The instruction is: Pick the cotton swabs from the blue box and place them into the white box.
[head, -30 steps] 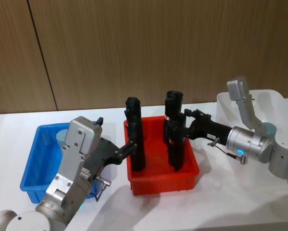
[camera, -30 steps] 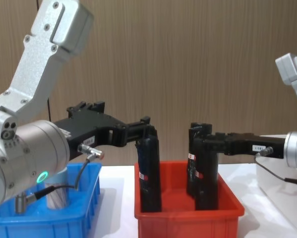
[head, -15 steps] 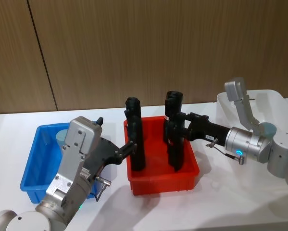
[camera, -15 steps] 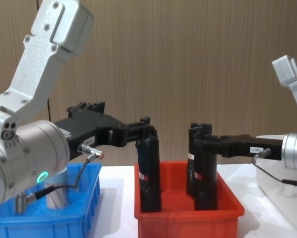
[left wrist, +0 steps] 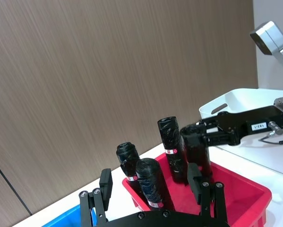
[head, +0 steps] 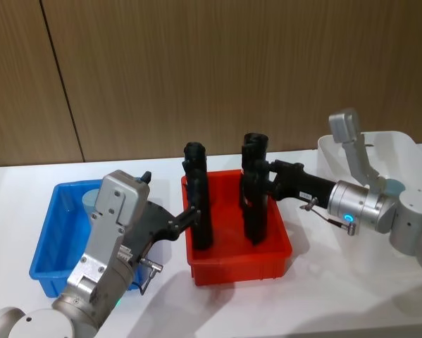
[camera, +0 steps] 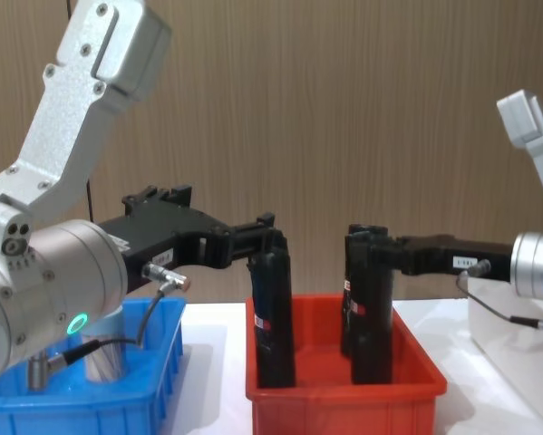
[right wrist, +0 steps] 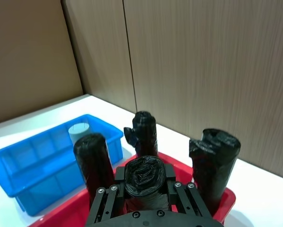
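My right tool (right wrist: 142, 187) is closing on a black cylinder (head: 253, 204) at frame centre in the red bin (head: 281, 248); my left tool (left wrist: 153, 198) stands apart.

Cotton swabs (camera: 105, 355) half behind left arm

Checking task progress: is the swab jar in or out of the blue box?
In. The swab jar stands upright inside the blue box, by its far wall; neither hand touches it.
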Robot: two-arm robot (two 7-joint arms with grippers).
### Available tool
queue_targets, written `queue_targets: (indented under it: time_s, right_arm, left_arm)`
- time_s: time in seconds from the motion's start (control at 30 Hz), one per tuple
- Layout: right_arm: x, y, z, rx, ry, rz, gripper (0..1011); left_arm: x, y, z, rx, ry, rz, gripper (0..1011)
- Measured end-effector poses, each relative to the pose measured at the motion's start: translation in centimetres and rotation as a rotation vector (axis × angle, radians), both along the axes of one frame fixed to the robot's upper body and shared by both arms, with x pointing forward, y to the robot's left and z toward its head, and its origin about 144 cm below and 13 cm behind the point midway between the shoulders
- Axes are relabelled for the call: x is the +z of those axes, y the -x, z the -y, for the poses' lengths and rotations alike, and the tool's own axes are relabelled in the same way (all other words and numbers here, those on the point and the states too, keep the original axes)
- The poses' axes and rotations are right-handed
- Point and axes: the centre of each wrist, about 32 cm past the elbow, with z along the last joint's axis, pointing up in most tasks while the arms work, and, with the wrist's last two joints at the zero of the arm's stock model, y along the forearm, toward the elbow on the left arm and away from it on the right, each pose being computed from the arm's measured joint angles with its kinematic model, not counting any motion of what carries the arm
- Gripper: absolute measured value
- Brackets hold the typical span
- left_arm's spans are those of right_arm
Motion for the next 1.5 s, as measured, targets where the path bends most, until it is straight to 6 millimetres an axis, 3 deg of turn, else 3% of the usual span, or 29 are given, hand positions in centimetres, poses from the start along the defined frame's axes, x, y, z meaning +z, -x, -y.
queue_targets:
  time_s: [0.47, 1.0, 1.5]
  right_arm:
    - [3.5, 0.1, 0.0, -0.085, -0.052, 0.101, 415]
    - [8.5, 3.2, 0.3, -0.276, -0.059, 0.175, 383]
    - [11.0, 5.4, 0.9, -0.484, -0.006, 0.194, 383]
  left_arm:
    - [0.0, 0.0, 0.0, 0.000, 0.000, 0.000, 1004]
    - [0.0, 0.0, 0.0, 0.000, 0.000, 0.000, 1004]
    - [0.0, 0.0, 0.0, 0.000, 0.000, 0.000, 1004]
